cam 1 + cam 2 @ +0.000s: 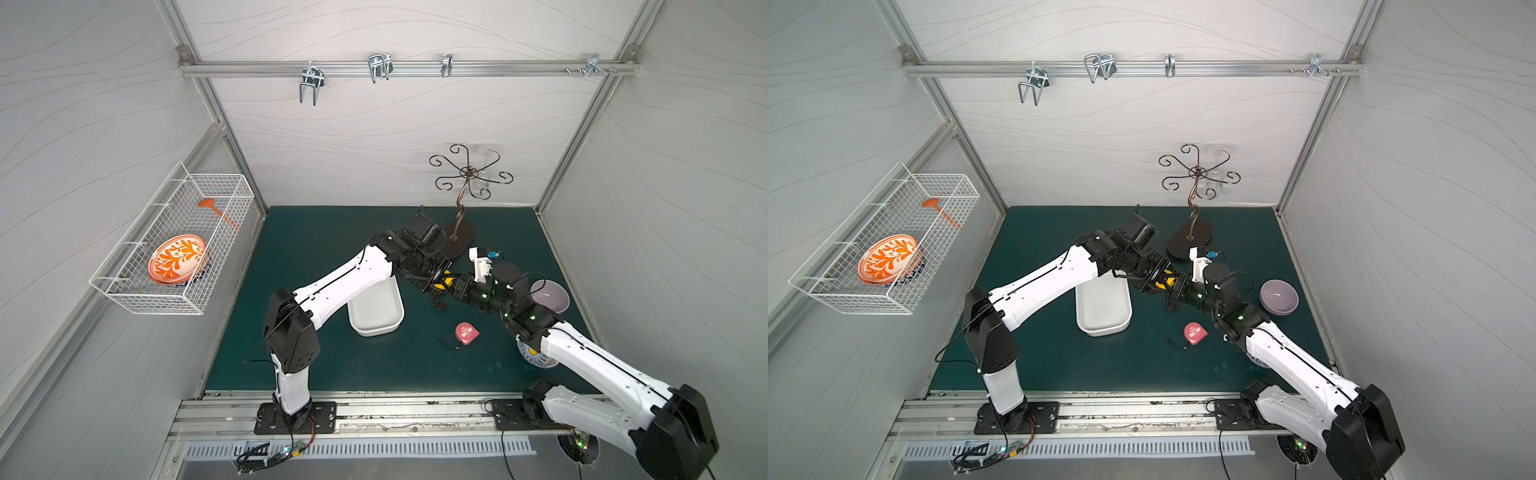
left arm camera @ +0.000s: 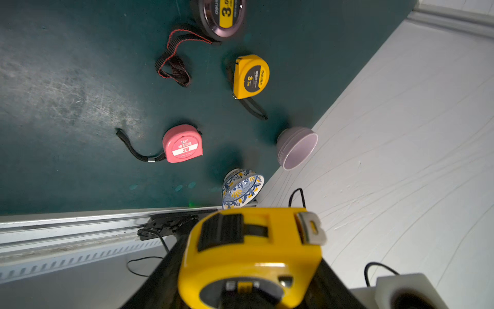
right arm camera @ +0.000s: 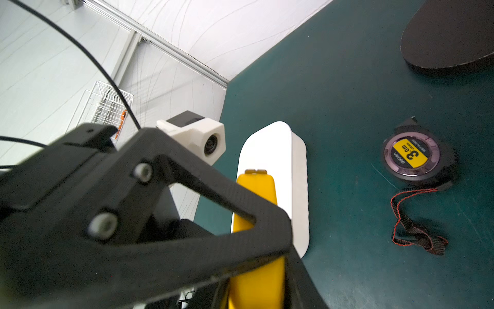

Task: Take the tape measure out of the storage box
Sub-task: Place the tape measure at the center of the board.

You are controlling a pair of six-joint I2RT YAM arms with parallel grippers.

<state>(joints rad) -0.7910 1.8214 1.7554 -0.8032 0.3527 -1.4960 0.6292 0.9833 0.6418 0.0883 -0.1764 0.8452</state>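
Tape measure [image 2: 251, 256] hangs just right of the storage box [image 1: 376, 316], my left claw [image 1: 1158, 277] and right claw [image 1: 1177, 286] both clamped on it. On the mat [image 1: 374, 365] nearby lie a black tape [image 3: 413, 157], a pink tape [image 1: 466, 332] and a purple bowl [image 1: 549, 296]; I see bare room toward the front edge.

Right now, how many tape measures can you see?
4: a big yellow one held in the air; a pink one, a small yellow one and a round black one on the mat. Others may be hidden.
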